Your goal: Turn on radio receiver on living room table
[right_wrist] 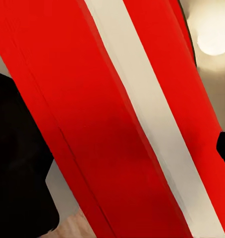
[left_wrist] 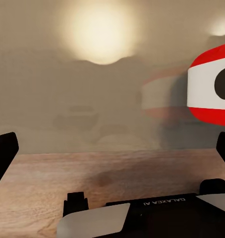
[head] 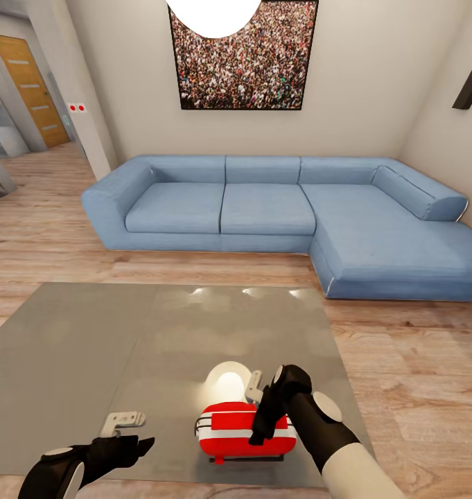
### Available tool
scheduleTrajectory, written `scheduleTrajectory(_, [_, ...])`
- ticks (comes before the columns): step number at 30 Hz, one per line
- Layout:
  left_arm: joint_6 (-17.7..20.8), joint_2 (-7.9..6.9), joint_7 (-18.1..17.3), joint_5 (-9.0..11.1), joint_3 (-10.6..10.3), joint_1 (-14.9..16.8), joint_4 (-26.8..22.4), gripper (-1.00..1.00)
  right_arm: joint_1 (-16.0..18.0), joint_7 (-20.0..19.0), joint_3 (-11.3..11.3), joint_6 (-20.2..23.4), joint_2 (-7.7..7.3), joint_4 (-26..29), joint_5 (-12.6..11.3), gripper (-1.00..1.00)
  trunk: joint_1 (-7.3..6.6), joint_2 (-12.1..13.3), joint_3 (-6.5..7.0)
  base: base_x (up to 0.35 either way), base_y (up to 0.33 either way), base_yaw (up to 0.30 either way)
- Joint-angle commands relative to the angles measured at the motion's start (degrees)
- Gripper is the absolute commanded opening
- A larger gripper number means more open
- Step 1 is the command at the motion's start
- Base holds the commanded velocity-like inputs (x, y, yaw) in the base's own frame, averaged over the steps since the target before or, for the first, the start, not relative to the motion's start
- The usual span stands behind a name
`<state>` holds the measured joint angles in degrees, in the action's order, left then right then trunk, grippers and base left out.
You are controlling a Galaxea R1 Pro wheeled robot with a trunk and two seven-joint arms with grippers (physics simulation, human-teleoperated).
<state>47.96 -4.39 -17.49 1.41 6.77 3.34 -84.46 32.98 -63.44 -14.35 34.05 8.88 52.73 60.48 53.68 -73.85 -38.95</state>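
Observation:
The red radio receiver point(head: 237, 431) with its white band stands near the front edge of the glossy grey table point(head: 111, 346). My right gripper point(head: 263, 426) reaches down from the right onto the radio's top; its fingers point(right_wrist: 18, 163) stand wide apart, open, with the red and white body point(right_wrist: 117, 124) close up between them. My left gripper point(head: 140, 445) hovers open at the table's front edge, left of the radio and apart from it. In the left wrist view the radio point(left_wrist: 211, 84) shows beyond the open left gripper point(left_wrist: 112, 153).
A blue L-shaped sofa point(head: 277, 208) stands behind the table, under a crowd photo point(head: 242, 55) and a pendant lamp point(head: 213, 14). Light wood floor point(head: 416, 374) surrounds the table. A wooden door point(head: 31, 90) lies down the hallway at far left.

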Motion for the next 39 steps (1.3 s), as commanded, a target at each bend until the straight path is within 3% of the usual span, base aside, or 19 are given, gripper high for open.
scheduleTrajectory(1, [0.0,0.0,0.0,0.0,0.0,0.0,0.0,1.0,0.0,0.22,0.01,-0.11,0.0,-0.23,0.0,-1.0,0.0,0.0,0.0,0.0,0.0,0.0])
scheduleTrajectory(5, [0.01,0.0,0.0,0.0,0.0,0.0,0.0,1.0,0.37,0.57,0.14,-0.29,0.0,-0.78,-0.24,-1.0,0.0,0.0,0.0,0.0,0.0,0.0])
scheduleTrajectory(10, [-0.03,0.0,0.01,0.01,0.0,0.0,0.0,1.0,2.13,0.6,2.51,-1.22,0.0,-3.53,-0.55,-1.0,0.0,0.0,0.0,0.0,0.0,0.0])
scheduleTrajectory(23, [-0.05,0.0,0.0,0.09,0.0,0.0,0.0,1.0,2.44,0.53,2.9,-2.78,-0.2,-2.75,-0.36,-1.0,0.0,0.0,0.0,0.0,0.0,0.0])
scheduleTrajectory(26, [-0.04,0.0,0.0,0.09,0.0,0.0,0.01,1.0,2.44,0.12,2.85,-2.44,-0.41,2.38,-0.16,-1.0,0.0,0.0,0.0,0.0,0.0,0.0])
scheduleTrajectory(27, [-0.05,0.0,0.0,0.0,0.0,0.0,0.0,1.0,2.44,-10.9,2.74,5.11,-4.38,26.59,0.59,-1.0,0.0,0.0,0.0,0.0,0.0,0.0])
scheduleTrajectory(39, [-0.04,0.0,0.0,0.06,0.0,0.0,0.0,1.0,2.44,-13.9,3.74,5.6,-6.08,30.51,0.54,-1.0,0.0,0.0,0.0,0.0,0.0,0.0])
